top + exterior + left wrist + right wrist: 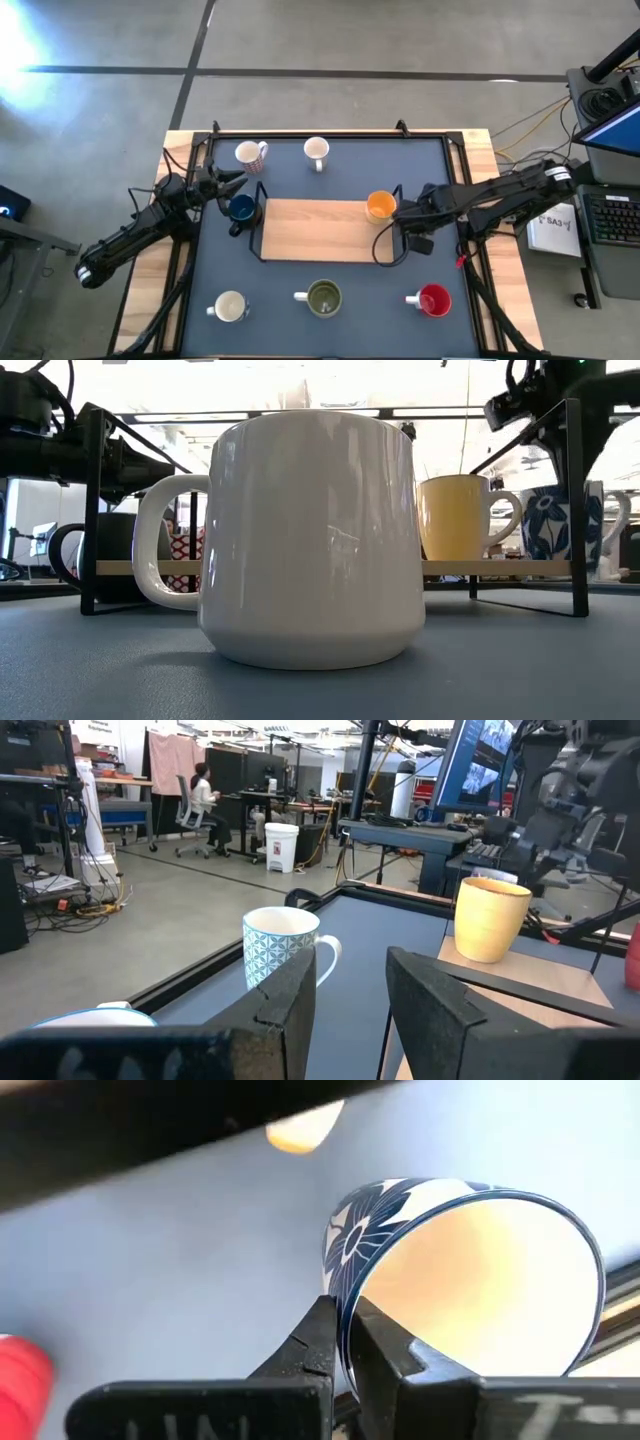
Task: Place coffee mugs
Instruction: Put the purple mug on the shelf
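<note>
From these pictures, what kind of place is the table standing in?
Probably a robotics lab or open workshop. Beyond the table stand desks, a person seated on an office chair, a white bin, and loose cables on a concrete floor.

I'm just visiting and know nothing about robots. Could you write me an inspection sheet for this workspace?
Surface: dark mat, with a wooden rack in the middle.
Job's things: orange mug on the rack; dark blue mug beside it; olive mug, red mug and cream mug along one edge; flowered mug gripped.
Clutter: nothing seen.
Claws: left claw open and empty; right claw shut on the flowered mug's rim.
Cables: loose cables on the floor beside the table.
Surroundings: seated person, keyboard.
</note>
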`<state>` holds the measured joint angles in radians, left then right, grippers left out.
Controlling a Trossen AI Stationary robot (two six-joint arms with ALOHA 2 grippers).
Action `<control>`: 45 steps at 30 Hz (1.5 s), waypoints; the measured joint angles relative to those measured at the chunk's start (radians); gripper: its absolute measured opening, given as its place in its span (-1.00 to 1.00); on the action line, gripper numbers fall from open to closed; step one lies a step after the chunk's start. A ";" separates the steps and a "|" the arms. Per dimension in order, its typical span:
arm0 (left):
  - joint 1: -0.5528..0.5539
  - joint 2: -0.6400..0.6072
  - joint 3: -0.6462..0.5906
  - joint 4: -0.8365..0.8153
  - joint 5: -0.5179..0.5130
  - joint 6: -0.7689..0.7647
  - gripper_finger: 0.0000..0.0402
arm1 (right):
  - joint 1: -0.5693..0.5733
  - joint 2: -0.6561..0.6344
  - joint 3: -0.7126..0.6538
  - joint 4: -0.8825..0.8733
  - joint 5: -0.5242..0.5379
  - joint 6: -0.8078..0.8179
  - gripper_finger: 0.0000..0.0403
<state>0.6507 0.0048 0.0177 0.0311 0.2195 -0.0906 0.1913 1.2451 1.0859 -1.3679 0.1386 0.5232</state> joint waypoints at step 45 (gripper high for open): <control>0.000 0.001 0.000 0.000 0.000 0.000 -0.47 | -0.090 0.112 0.482 0.406 0.057 -0.005 -0.94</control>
<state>0.6509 0.0055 0.0174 0.0311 0.2195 -0.0910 0.1015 1.3576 1.5678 -0.9615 0.1960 0.5180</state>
